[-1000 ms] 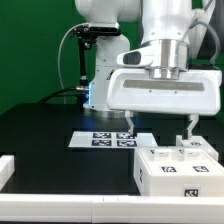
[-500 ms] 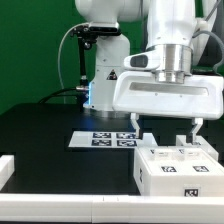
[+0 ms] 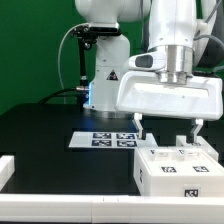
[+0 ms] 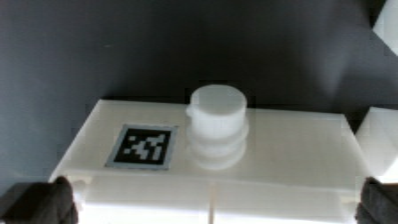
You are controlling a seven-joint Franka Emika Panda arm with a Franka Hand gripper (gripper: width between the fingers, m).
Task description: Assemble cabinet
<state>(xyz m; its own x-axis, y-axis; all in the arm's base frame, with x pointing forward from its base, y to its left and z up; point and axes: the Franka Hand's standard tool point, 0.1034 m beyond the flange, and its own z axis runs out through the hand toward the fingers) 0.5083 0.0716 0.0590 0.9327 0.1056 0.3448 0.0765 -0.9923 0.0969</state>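
Standing on the black table (image 3: pixel 40 130), at the exterior view's right and near edge: one cabinet (image 3: pixel 178 172), a white box with black-and-white square tags on its top and front face; in the wrist view a short white round peg (image 4: pixel 217 118) sticks out from it, just beside one tag (image 4: pixel 146 145); item, one gripper (image 3: pixel 168 138), two-fingered, spread wide and grasping nothing, hanging over the far part of the box with one finger toward each side and the peg between them; whether the fingertips (image 3: pixel 196 136) touch the box cannot be told; item, one marker board (image 3: pixel 105 139), flat and white, lying on the table to the exterior view's left of the gripper, farther back than the box and apart from it; item, one robot base (image 3: pixel 100 80), white with a blue glow low on its side, at the far edge behind the board; item, one white block (image 3: pixel 6 168), partly cut off at the exterior view's near left, well apart from the cabinet.
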